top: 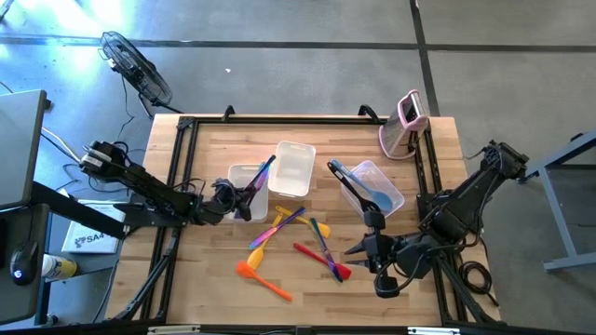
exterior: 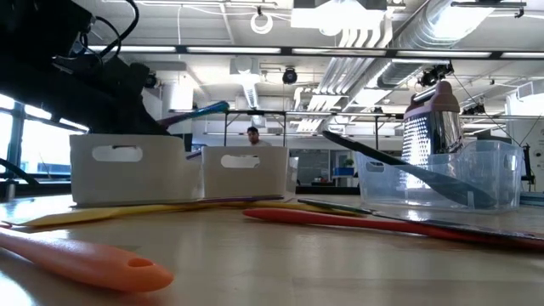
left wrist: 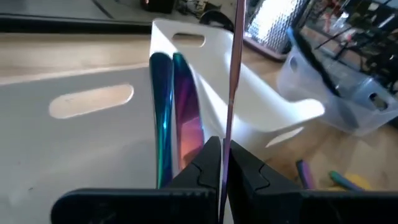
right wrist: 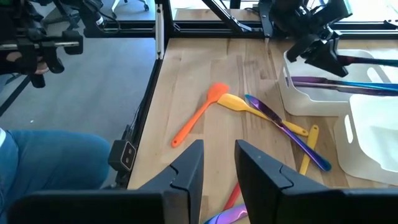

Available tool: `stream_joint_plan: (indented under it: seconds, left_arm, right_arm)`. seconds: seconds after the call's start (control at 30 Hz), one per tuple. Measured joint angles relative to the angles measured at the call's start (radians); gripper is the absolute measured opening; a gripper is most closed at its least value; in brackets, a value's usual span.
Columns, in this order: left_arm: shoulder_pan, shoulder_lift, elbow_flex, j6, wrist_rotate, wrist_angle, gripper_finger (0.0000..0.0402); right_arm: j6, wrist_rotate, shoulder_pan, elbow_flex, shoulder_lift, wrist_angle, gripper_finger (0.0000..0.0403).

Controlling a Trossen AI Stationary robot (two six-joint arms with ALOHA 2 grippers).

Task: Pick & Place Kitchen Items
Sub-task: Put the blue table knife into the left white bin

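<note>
**Left jaws pinch a thin utensil over the leftmost tub; right jaws part-open and empty above the worktop**

The left gripper (left wrist: 225, 180) has its jaws shut on a thin pinkish utensil handle (left wrist: 234, 74) that runs up between them. In the high view the left gripper (top: 244, 198) sits at the near edge of the left white tub (top: 244, 174), with iridescent purple-blue utensils (top: 264, 173) leaning out of that tub toward the middle white tub (top: 296, 167) just beside it. The left wrist view shows two of these shiny blue-and-purple handles (left wrist: 174, 106) lying inside the tub.

The right gripper (right wrist: 219, 163) hangs with its jaws a small way apart and nothing between them. In the high view the right gripper (top: 358, 249) is over the near right part of the worktop (top: 205, 270), beside the red spatula (top: 321, 259).

Loose on the worktop between the two arms lie an orange spatula (top: 258, 274), a yellow spoon (top: 264, 236), a purple-and-blue utensil (top: 321, 244) and a few more crossed over one another. The right wrist view shows the orange spatula (right wrist: 199, 112) touching the yellow spoon (right wrist: 239, 104) at their heads.

The clear tub (top: 377, 186) at the right holds a black utensil (top: 346, 181) and a light blue spoon (top: 380, 197). A pink-and-white gadget (top: 404, 126) stands upright at the far right corner. In the low view a person (exterior: 252, 134) shows far off in the room.
</note>
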Motion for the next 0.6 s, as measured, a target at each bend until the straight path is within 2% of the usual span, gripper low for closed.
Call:
stream_joint_plan:
  seconds: [0.23,0.47,0.6]
  left_arm:
    - [0.000,0.008,0.000,0.002,0.090,-0.002,0.0013]
    - [0.000,0.008,0.002,-0.018,0.118,-0.031,0.0006]
    - [0.000,0.007,0.002,-0.040,0.132,-0.053,0.0018]
  right_arm:
    - [0.000,0.000,0.000,0.000,0.000,-0.011,0.0084]
    - [0.000,0.000,0.000,0.000,0.000,-0.012,0.0084]
    - [0.000,0.000,0.000,0.000,0.000,-0.012,0.0084]
